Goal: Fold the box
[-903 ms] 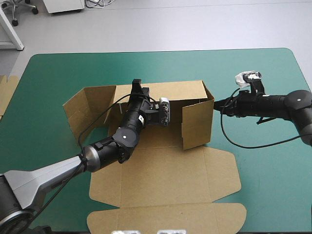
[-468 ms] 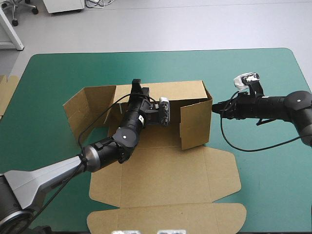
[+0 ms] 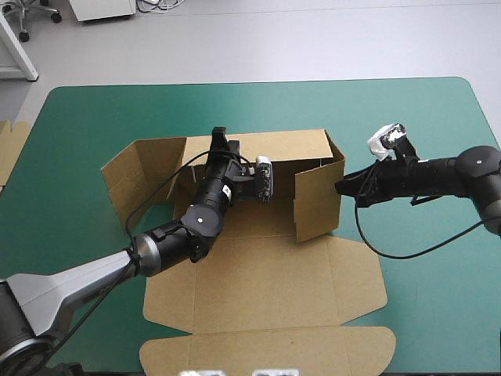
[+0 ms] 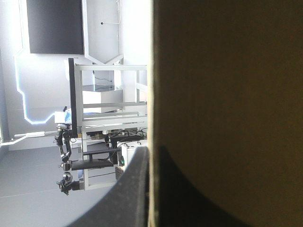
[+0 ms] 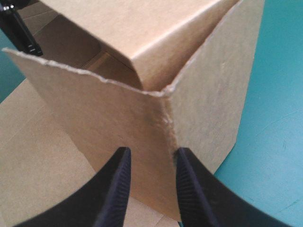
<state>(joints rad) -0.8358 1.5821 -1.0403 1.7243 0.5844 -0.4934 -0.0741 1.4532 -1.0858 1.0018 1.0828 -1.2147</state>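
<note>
Gripping the front edge of the top panel (image 3: 290,147) of the brown box (image 3: 258,225), the left jaws are clamped on the board, and the left wrist view shows the sheet pinched edge-on between them. That arm reaches in from 7 o'clock across the box's flat base. The right jaws stand narrowly apart at the box's 3 o'clock side. They are just at the outer corner fold of the upright right wall (image 3: 317,200), with brown board showing in the gap ahead of them. Within the raised walls lies only the left arm's wrist. The box sits at the middle of the teal-green worktop (image 3: 423,117), half-raised. Its rear and right walls are upright, and the right wall's top edge is ragged. The left wall (image 3: 145,172) splays outward toward 9 o'clock. The lid (image 3: 266,313) lies flat toward 6 o'clock, with rounded tabs. Some spare board (image 3: 9,149) shows at the worktop's 9 o'clock edge.
</note>
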